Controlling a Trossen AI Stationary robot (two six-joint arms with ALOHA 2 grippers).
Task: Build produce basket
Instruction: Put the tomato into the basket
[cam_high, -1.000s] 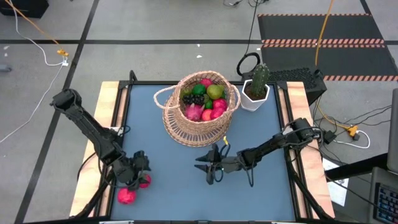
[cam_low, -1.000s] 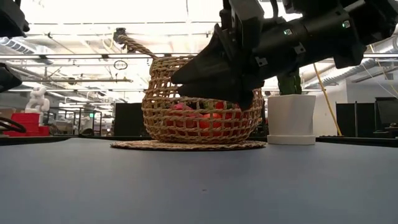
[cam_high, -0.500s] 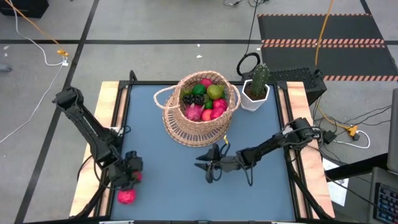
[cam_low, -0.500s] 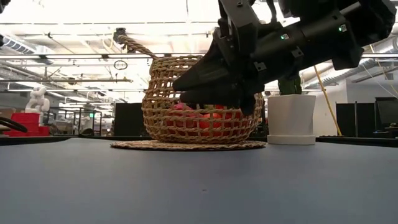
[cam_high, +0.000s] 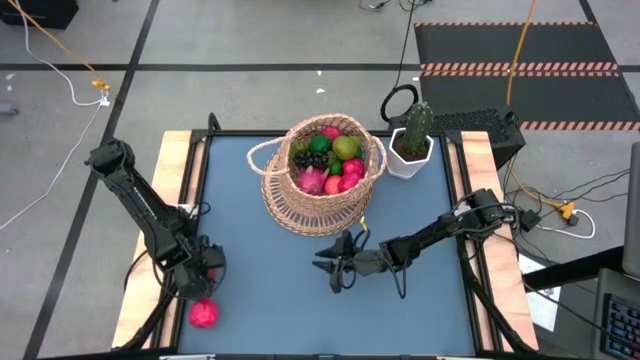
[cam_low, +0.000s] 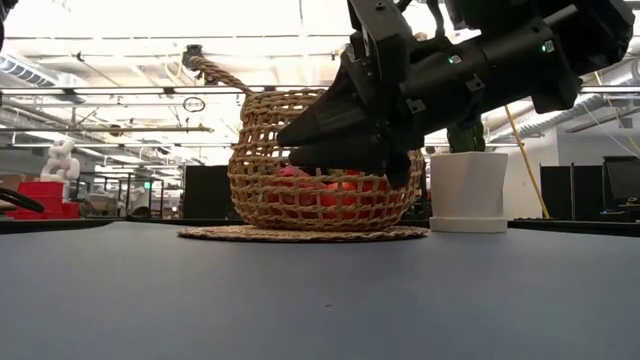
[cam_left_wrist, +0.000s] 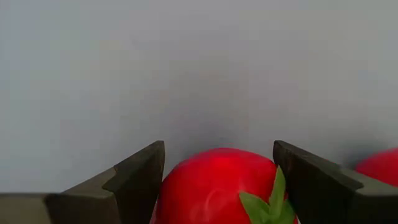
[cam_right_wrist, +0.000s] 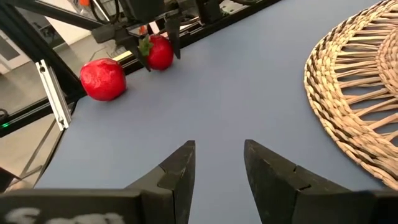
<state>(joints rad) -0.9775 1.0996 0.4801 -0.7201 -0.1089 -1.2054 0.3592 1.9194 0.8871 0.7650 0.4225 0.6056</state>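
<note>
Near the front left corner of the dark blue worktop, the left tool stands over a smooth red toy apple with a green leaf, its two dark fingers set one on each side of the fruit; whether they already press it or only bracket it cannot be told from the left wrist view, though they look placed for a pinch that would let the apple be carried to the basket. Just beside it lies a second fruit, a rough-skinned red-pink ball, loose on the worktop and closer to the front edge. The large round tan woven wicker basket with its looped handle sits toward the back middle on its flat woven base, well apart from these two fruits. It already holds a heap of produce: dark grapes, a green lime, and several red and pink pieces, which show through the open weave in the low view. The right tool hangs above bare worktop just in front of the basket, fingers spread with nothing between them, probably waiting clear of the left arm's path. A white hexagonal pot with a green cactus stands just beside the basket on its right.
</note>
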